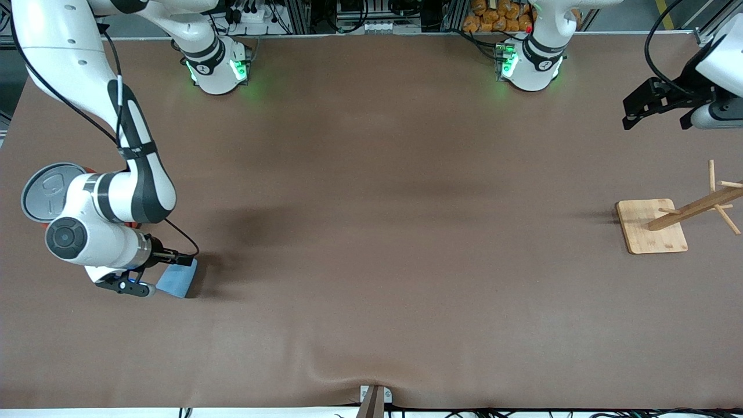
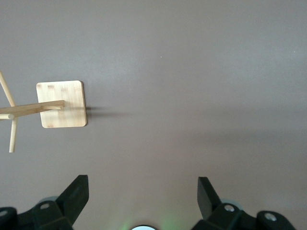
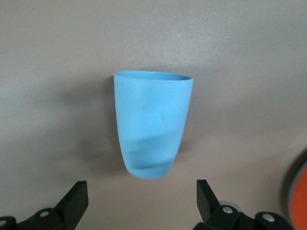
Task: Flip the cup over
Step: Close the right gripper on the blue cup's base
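1. The right gripper (image 1: 155,271) sits low at the lower left of the front frame, right beside the light-blue cup (image 1: 178,278).
2. In the right wrist view the cup (image 3: 152,123) lies on its side on the brown table (image 3: 249,57), its rim pointing away from the gripper. Both fingertips (image 3: 74,199) stand wide apart with nothing between them; the cup is just clear of them.
3. An orange can with a grey lid (image 1: 43,190) shows behind the right arm at the left edge of the front frame.
4. The left gripper (image 1: 653,107) waits high at the upper right, fingers spread and empty.
5. A wooden mug rack (image 1: 653,226) stands at the right edge, below that gripper in the frame.
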Robot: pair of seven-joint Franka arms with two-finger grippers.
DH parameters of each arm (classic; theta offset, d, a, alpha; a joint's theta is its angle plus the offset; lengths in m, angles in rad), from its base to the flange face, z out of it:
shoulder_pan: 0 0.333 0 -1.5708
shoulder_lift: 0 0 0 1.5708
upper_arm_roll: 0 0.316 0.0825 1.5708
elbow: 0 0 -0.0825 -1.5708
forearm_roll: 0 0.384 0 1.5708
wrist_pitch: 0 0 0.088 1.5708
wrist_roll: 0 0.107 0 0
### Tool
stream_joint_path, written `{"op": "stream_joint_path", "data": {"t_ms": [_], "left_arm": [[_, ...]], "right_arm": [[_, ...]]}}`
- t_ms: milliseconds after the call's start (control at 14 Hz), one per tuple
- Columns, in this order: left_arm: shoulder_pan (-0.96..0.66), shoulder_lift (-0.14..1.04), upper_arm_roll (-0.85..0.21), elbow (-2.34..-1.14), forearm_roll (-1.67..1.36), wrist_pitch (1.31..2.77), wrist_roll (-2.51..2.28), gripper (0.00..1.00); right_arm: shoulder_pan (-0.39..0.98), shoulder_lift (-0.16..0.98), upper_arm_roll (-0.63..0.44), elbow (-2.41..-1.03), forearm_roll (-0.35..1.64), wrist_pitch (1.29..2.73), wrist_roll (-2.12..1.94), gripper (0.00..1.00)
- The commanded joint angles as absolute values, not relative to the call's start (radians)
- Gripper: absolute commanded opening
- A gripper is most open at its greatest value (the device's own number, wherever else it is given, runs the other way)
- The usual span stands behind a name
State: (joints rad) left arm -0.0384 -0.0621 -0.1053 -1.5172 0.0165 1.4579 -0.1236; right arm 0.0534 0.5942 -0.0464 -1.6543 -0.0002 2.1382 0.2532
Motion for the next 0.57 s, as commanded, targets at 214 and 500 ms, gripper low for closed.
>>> {"op": "stream_joint_path", "data": {"t_ms": [214, 500], "left_arm": [[-0.034, -0.06, -0.12, -1.503, 0.026, 1.445, -0.141, 1.0], [-0.037, -0.06, -0.121, -1.503, 0.021, 1.445, -0.14, 1.0]], "right_arm": [[0.041, 0.667, -0.043, -1.661, 0.008, 2.284, 0.262, 1.0], [0.052, 0.706, -0.043, -1.655, -0.006, 2.344, 0.261, 1.0]]}}
